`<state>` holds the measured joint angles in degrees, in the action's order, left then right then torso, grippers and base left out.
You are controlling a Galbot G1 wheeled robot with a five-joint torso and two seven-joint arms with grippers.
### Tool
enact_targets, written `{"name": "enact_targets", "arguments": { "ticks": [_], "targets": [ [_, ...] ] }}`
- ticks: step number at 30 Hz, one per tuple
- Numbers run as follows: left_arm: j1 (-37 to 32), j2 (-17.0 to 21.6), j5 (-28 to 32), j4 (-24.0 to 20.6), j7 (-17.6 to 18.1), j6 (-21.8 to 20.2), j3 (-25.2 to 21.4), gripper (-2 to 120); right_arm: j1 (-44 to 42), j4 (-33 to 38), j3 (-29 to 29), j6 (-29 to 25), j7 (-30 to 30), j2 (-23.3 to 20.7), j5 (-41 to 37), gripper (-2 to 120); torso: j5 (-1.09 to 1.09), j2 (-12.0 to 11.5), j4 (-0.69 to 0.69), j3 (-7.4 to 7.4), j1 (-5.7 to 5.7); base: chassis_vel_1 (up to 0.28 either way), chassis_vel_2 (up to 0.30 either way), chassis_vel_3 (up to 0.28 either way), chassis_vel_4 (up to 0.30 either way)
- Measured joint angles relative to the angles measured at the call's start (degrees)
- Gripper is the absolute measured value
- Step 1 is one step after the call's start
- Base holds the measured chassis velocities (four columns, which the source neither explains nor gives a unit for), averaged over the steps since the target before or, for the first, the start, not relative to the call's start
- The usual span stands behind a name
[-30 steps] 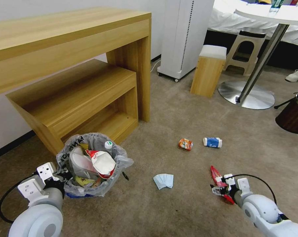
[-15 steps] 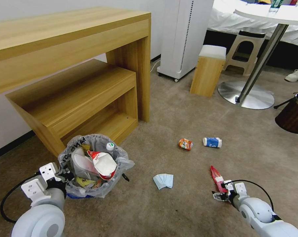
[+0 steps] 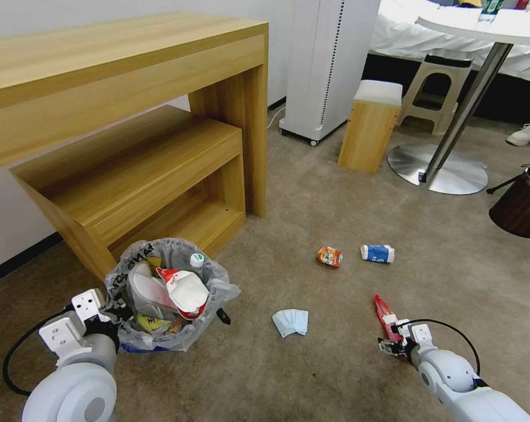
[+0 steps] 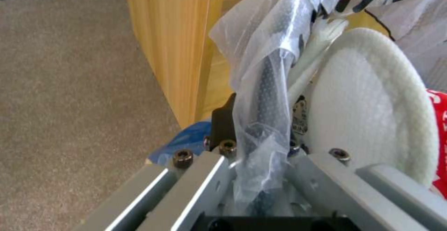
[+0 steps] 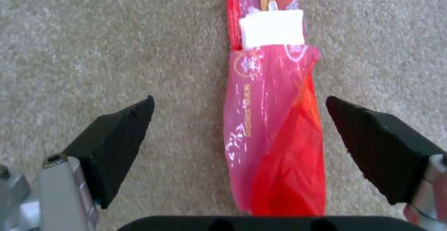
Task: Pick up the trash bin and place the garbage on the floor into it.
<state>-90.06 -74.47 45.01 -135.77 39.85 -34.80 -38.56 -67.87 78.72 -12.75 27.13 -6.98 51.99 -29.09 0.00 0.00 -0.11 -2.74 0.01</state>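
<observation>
**Four bits of litter on the carpet, one bin already stuffed**

Four pieces of garbage lie out on the floor (image 3: pixel 311 375), a tan short-pile carpet that runs back to a pale wooden desk (image 3: pixel 130 88) with a lower shelf tucked under it. Take the desk as the marker. Just in front of its lower shelf stands the trash bin (image 3: pixel 170 337), small and round, its crinkly clear liner printed with black letters. It is packed: a white slipper (image 3: pixel 146 291), a red-and-white crumpled wrapper (image 3: pixel 184 289), a bottle with a green-and-white cap (image 3: pixel 195 259), yellow scraps lower down. The left gripper (image 3: pixel 113 310) sits at the bin's side away from the desk's open end, its fingers (image 4: pixel 223 126) pinched on the bin's rim and liner; the left wrist view shows plastic film and dark rim caught between them.

Out from the desk's leg, toward the round table's chrome foot (image 3: pixel 437 170), rest a crushed orange can (image 3: pixel 330 256) and a blue-white cup (image 3: pixel 378 253) on its side, near each other but apart. Nearer the bin lies a fan of pale-blue tissue (image 3: pixel 291 322). Well beyond it from the desk is a long red wrapper (image 3: pixel 385 313) with wooden sticks lying inside it. The right gripper (image 3: pixel 393 341) hangs low over it, black fingertips (image 5: pixel 116 136) spread wide either side of the glossy film, not touching it.
</observation>
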Motion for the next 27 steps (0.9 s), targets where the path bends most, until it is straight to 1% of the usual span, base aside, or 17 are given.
{"name": "enact_targets", "arguments": {
  "ticks": [6, 8, 13, 19, 21, 22, 23, 24, 26, 27],
  "targets": [
    [0.32, 0.08, 0.08, 0.23, -0.02, 0.0, -0.03, 0, 1.04, -1.29, 0.81, -0.07, 0.14, 0.54, 0.71, 92, 0.0, 0.0, 0.0, 0.0, 0.0, 0.0, 0.0, 0.0, 0.0],
    [0.56, 0.11, 0.14, 0.44, -0.02, 0.0, -0.01, 0, 1.65, -2.2, 1.13, -0.14, 0.16, 0.85, 1.07, 88, 0.0, 0.0, 0.0, 0.0, 0.0, 0.0, 0.0, 0.0, 0.0],
    [0.93, 0.33, 0.36, 0.65, -0.03, 0.0, 0.06, 0, 2.36, -3.81, 1.53, -0.15, 0.17, 1.3, 1.79, 83, 0.0, 0.0, 0.0, 0.0, 0.0, 0.0, 0.0, 0.0, 0.0],
    [1.2, 0.67, 0.64, 0.84, -0.03, 0.0, 0.07, 0, 2.54, -5.15, 1.66, 0.09, 0.17, 1.78, 3.21, 78, 0.0, 0.0, -0.01, 0.0, 0.0, 0.0, 0.0, 0.0, 0.0],
    [1.3, 0.82, 0.7, 1.0, -0.03, -0.01, 0.05, 0, 2.72, -5.73, 1.66, 0.36, 0.12, 1.87, 3.87, 71, 0.0, 0.0, 0.0, 0.0, 0.0, 0.0, 0.0, 0.0, 0.0],
    [1.39, 0.93, 0.79, 1.09, -0.03, -0.02, 0.05, 0, 2.94, -6.19, 1.66, 0.62, 0.06, 1.93, 4.29, 65, 0.0, 0.0, 0.0, 0.0, 0.0, 0.0, 0.0, 0.0, 0.0],
    [1.46, 0.97, 0.87, 1.13, -0.03, -0.02, 0.05, 0, 3.09, -6.55, 1.64, 0.81, 0.03, 1.95, 4.61, 61, 0.0, 0.0, 0.0, 0.0, 0.0, 0.0, 0.0, 0.0, 0.0],
    [1.46, 0.97, 0.87, 1.13, -0.03, -0.02, 0.05, 0, 3.09, -6.55, 1.64, 0.81, 0.03, 1.95, 4.61, 61, 0.0, 0.0, 0.0, 0.0, 0.0, 0.0, 0.0, 0.0, 0.0],
    [1.59, 1.1, 1.04, 1.21, -0.02, -0.05, 0.07, 0, 3.34, -7.25, 1.47, 1.1, -0.02, 1.97, 5.4, 51, 0.0, 0.0, 0.0, 0.0, 0.0, 0.0, 0.0, 0.0, 0.0],
    [1.65, 1.16, 1.13, 1.26, -0.01, -0.07, 0.07, 0, 3.43, -7.58, 1.4, 1.24, -0.02, 1.97, 5.72, 48, -0.01, 0.0, 0.0, 0.0, 0.0, 0.0, 0.0, 0.0, 0.0]
  ]
}}
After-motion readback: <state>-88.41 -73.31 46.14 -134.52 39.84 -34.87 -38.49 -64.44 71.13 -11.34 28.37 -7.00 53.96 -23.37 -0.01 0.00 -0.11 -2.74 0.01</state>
